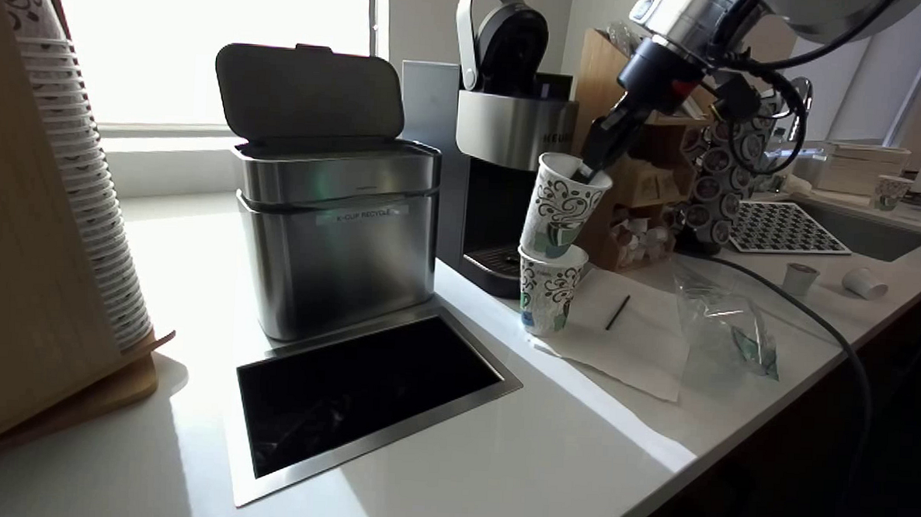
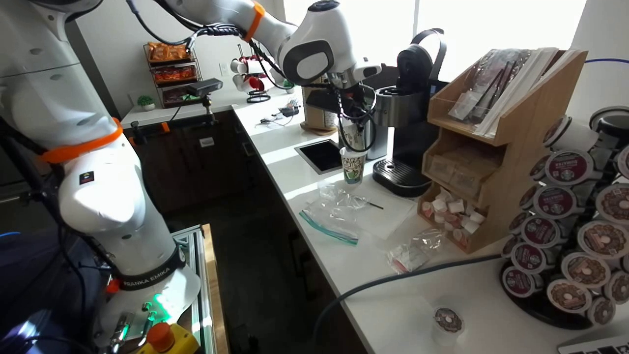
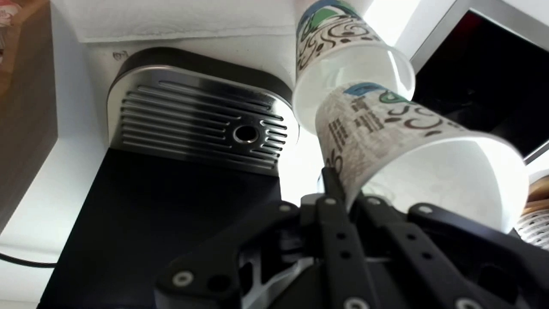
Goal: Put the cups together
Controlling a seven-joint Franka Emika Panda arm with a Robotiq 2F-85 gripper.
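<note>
as pincer (image 3: 349,195) grips cup rim (image 3: 411,151), open cup (image 1: 548,297) beneath

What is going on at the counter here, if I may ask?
A robot arm is at work: its gripper pinches a patterned paper cup at the rim, holding it tilted. The cup's base is at the mouth of a matching lower cup, which stands upright near the coffee maker. The two seem meant to be nested but are not yet fully together; whether they touch is hard to tell.
</note>
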